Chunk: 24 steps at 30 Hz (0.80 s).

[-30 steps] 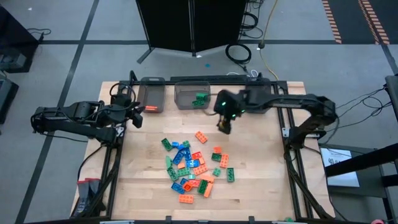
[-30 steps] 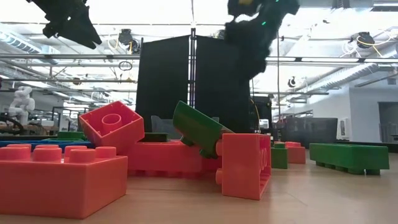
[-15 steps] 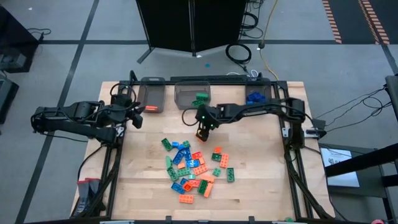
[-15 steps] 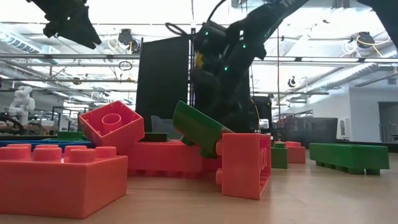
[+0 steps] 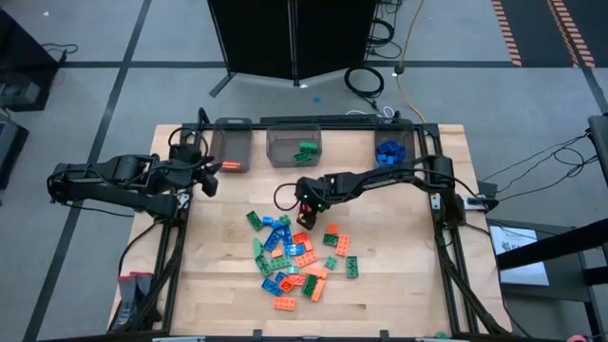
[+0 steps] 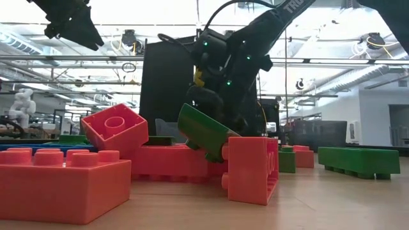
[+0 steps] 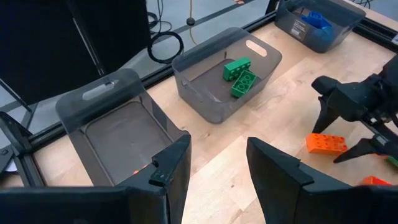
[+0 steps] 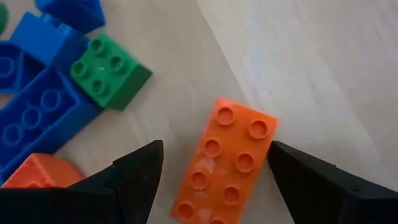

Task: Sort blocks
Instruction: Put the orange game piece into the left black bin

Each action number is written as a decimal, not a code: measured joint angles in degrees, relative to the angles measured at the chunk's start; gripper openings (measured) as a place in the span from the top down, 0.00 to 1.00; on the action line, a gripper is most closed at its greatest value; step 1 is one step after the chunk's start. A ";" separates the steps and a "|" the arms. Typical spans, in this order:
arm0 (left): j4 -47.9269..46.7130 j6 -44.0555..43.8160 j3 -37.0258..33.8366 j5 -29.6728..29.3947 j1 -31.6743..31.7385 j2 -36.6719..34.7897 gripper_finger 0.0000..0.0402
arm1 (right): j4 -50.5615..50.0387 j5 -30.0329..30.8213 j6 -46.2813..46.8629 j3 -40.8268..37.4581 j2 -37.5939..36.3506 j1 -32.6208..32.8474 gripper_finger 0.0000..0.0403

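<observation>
Blocks (image 5: 296, 255): loose orange, green and blue pile at centre of the high view, on the wooden table (image 5: 399, 294). One orange block (image 8: 227, 162) lies apart at the pile's upper edge, studs up, flat on the wood; in the right wrist view it sits mid-frame between the two dark fingers, not yet touched.

Right gripper (image 5: 306, 211) is low over that orange block, centre of the high view, jaws wide, nothing held. Green block (image 8: 109, 73) and blue blocks (image 8: 37, 106) lie near, upper left of the right wrist view.

Step in hand, as I read it: grasp the orange block. To do it well, come straight down so the fingers straddle the long sides, keep clear of the green neighbour, close only once the tips reach the table.

Three bins along the top edge of the high view: left bin (image 5: 232, 147), middle bin (image 5: 285, 152) with green blocks, right bin (image 5: 389, 150) with blue.

Left gripper (image 5: 207, 177) waits at the left edge near the left bin, jaws apart, empty.
</observation>
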 joint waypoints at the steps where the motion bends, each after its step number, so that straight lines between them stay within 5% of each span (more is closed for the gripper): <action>1: 0.00 0.00 0.00 0.00 0.00 0.00 0.60 | -0.15 0.50 0.88 0.15 0.84 0.19 0.29; 6: 0.01 -0.11 0.00 0.00 0.00 0.00 0.60 | -2.62 3.65 6.25 0.45 3.15 0.90 0.35; 12: 0.01 -0.07 0.00 0.00 0.00 0.00 0.60 | -4.41 7.58 6.47 0.37 3.15 1.38 0.69; 24: 0.01 -0.13 0.00 0.00 0.01 0.00 0.60 | -9.73 4.79 -1.84 12.15 4.72 0.55 0.70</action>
